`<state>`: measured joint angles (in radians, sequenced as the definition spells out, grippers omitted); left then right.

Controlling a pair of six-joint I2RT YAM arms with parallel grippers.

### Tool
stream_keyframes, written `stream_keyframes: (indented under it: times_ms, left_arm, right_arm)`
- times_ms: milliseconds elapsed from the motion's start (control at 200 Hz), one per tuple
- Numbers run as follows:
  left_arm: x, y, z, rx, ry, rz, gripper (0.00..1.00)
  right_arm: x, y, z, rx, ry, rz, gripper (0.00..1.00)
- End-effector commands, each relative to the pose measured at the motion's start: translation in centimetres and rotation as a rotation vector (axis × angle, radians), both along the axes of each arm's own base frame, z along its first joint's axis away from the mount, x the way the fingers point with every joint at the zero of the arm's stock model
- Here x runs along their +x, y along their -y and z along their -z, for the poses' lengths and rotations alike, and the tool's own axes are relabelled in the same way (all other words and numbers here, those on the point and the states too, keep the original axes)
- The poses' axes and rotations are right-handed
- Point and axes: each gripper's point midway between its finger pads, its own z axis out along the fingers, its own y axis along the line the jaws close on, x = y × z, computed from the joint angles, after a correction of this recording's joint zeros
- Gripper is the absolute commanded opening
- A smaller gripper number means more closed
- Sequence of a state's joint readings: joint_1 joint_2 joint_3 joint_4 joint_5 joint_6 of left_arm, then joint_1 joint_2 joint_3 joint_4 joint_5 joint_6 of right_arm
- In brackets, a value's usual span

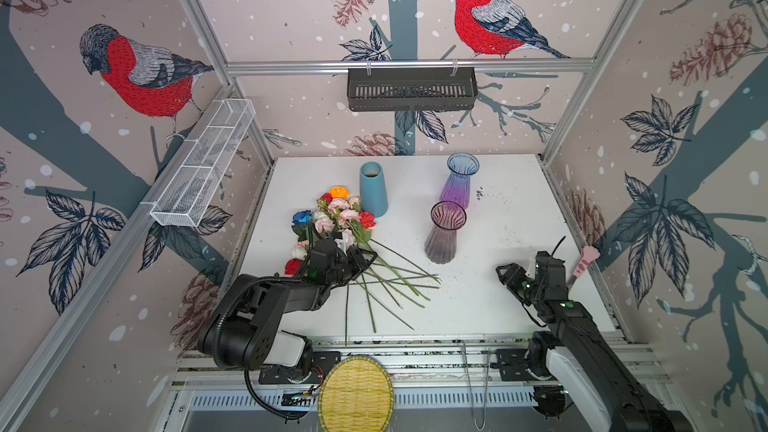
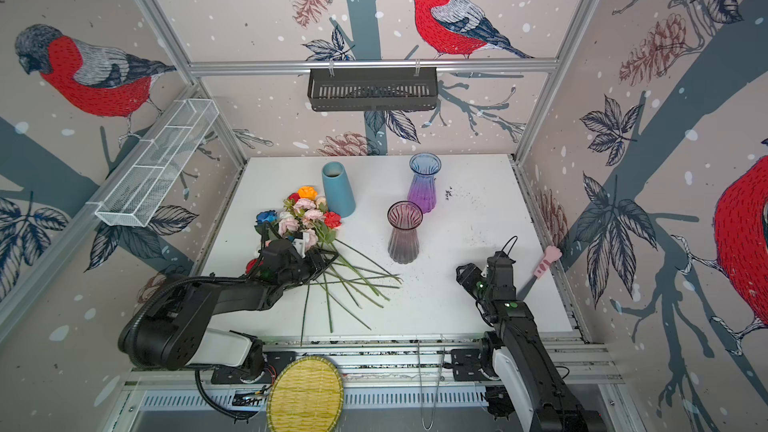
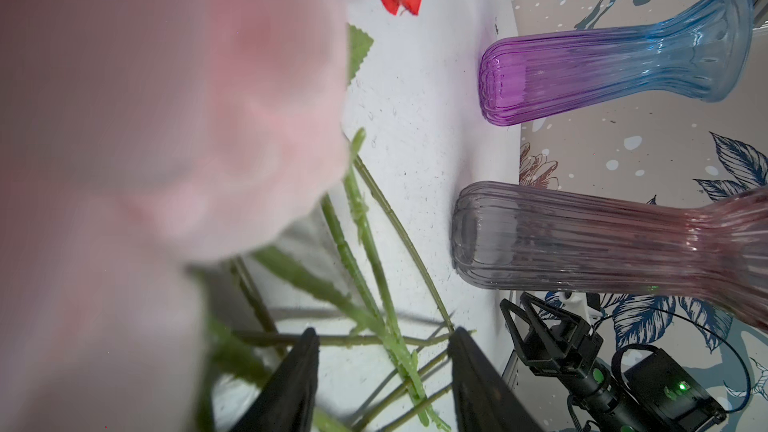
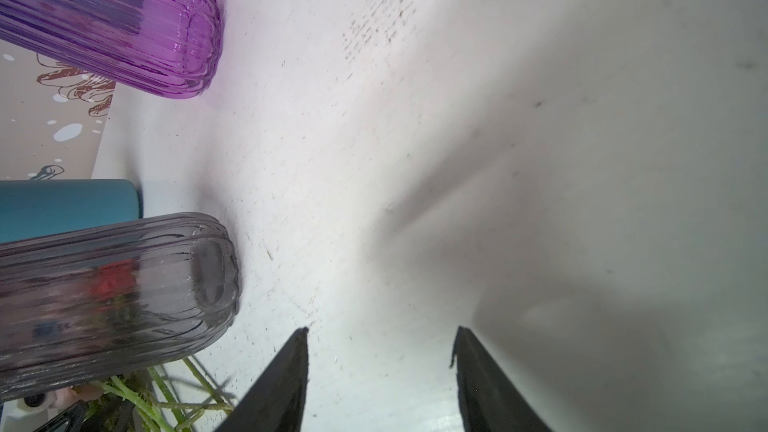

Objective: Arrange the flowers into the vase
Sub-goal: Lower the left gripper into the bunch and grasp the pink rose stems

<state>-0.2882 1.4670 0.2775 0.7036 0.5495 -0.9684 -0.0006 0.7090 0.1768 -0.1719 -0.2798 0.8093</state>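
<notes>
The flowers (image 1: 338,218) lie in a loose bunch on the white table (image 1: 498,305), none of them in a vase. Their blooms point away from the robot and the green stems fan out toward it. The left gripper (image 1: 360,263) is down over the bunch, where the stems leave the leaves. In the left wrist view its jaws stand apart, and several stems (image 3: 374,268) lie crossed on the table between and ahead of the fingertips (image 3: 309,351), none pinched. A pink bloom sits blurred close against that camera. A blue vase (image 1: 374,191) stands upright past this gripper, just beside the blooms. Off toward the other arm stand a smoky glass vase (image 1: 442,234) and, farther back, a purple glass vase (image 1: 459,184). The right gripper (image 1: 506,274) hovers low over bare table, well apart from the flowers, its jaws apart and empty. The smoky vase is the nearest thing ahead of it, and a pink-handled tool (image 1: 584,261) lies to the right of it at the table edge.
</notes>
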Motion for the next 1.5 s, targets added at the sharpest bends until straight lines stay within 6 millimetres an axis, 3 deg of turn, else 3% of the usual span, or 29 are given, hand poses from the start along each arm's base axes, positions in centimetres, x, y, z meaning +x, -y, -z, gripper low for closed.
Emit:
stream_keyframes:
  times_ms: [0,225,295,410,585,851,1111,1216,1266,1496]
  left_arm:
    - [1.1,0.3,-0.9,-0.031,0.048,-0.001,0.48]
    - [0.9,0.1,-1.5,-0.044,0.076,-0.005,0.45]
    - [0.9,0.1,-1.4,-0.044,0.071,-0.008,0.38]
    - [0.9,0.1,-1.7,-0.059,0.084,-0.008,0.18]
    - [0.9,-0.1,-1.5,-0.058,0.078,-0.020,0.15]
    - [0.9,-0.2,-1.3,-0.063,0.068,-0.022,0.00]
    - [0.8,-0.4,-1.1,-0.063,0.057,-0.030,0.00]
    - [0.9,-0.6,-0.8,-0.055,0.042,-0.042,0.33]
    - [0.9,-0.6,-0.7,-0.049,0.038,-0.047,0.42]
    - [1.5,-0.5,-0.8,-0.048,0.055,-0.043,0.41]
  right_arm:
    - [0.3,0.1,-0.3,-0.003,0.016,0.004,0.57]
    - [0.3,0.0,-0.2,-0.001,0.016,0.003,0.57]
    - [0.3,0.0,-0.3,0.000,0.017,0.003,0.57]
    - [0.2,0.0,-0.2,-0.001,0.015,0.001,0.57]
    - [0.3,0.0,-0.4,0.000,0.020,0.001,0.57]
    - [0.2,0.0,-0.4,-0.002,0.023,0.002,0.57]
    - [0.2,0.0,-0.5,-0.002,0.026,0.002,0.57]
    - [0.2,0.0,-0.5,-0.002,0.026,0.002,0.57]
    - [0.2,0.0,-0.4,-0.001,0.025,0.002,0.57]
    - [0.2,0.0,-0.4,-0.002,0.027,0.002,0.57]
